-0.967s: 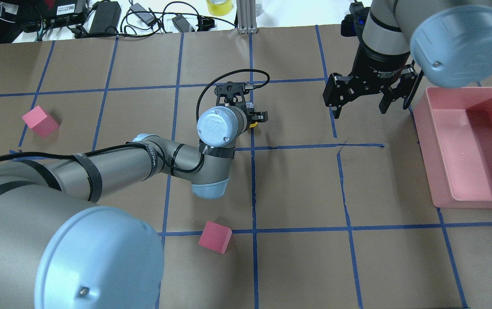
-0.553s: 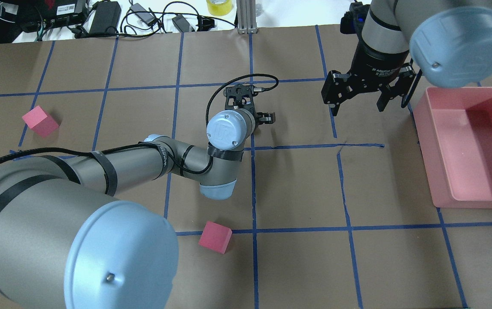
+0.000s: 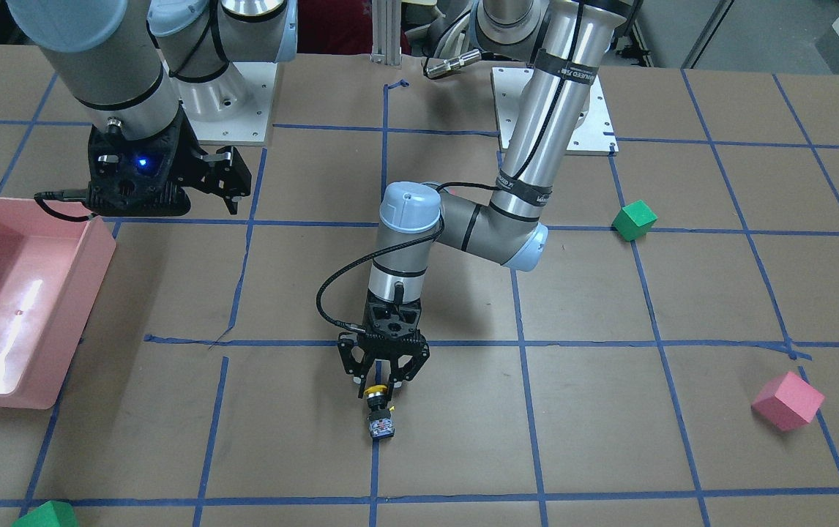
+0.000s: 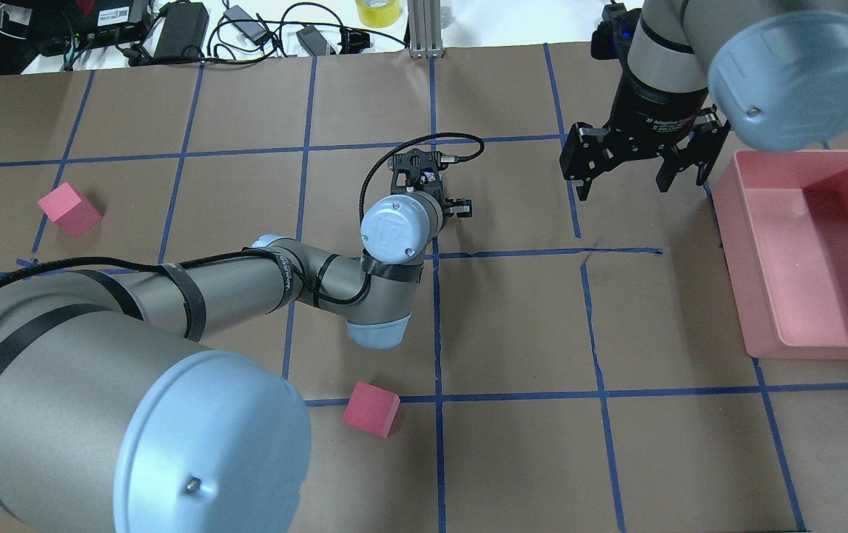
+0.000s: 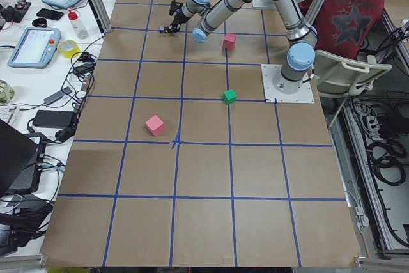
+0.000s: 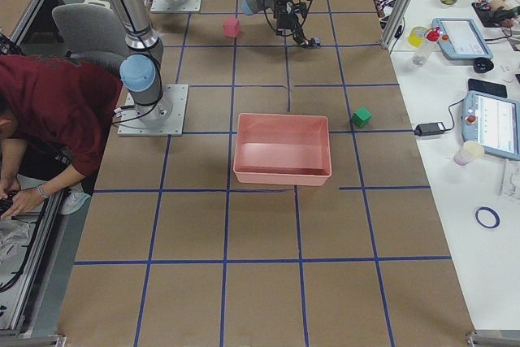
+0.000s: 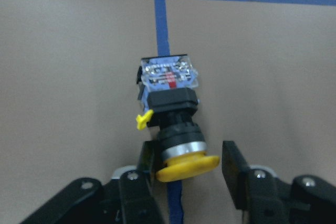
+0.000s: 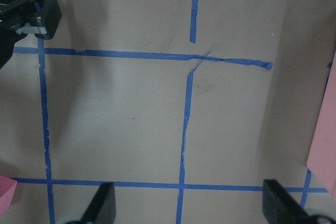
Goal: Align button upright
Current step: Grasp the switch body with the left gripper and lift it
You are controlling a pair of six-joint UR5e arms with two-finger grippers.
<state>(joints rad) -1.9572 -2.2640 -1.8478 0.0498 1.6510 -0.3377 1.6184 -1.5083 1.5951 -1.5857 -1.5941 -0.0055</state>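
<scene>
The button (image 3: 379, 413) lies on its side on a blue tape line. Its yellow cap points toward the robot and its grey base points away. In the left wrist view the button (image 7: 170, 108) has its cap between my fingers. My left gripper (image 3: 378, 388) points down over the cap and is closing. One finger (image 7: 149, 156) is against the cap and the other (image 7: 233, 166) stands a little apart. In the overhead view the wrist hides most of the button. My right gripper (image 4: 624, 189) hovers open and empty near the pink bin.
A pink bin (image 4: 801, 152) stands at the right of the overhead view. Pink cubes (image 4: 69, 209) (image 4: 371, 409) lie to the left and in front of the left arm. Green cubes (image 3: 634, 219) (image 3: 46, 514) sit farther off. Cables and tape lie beyond the far table edge.
My left wrist has moved a little right and toward the robot. The yellow cap seen under the finger a second ago is now hidden overhead. The right gripper has hardly moved.
</scene>
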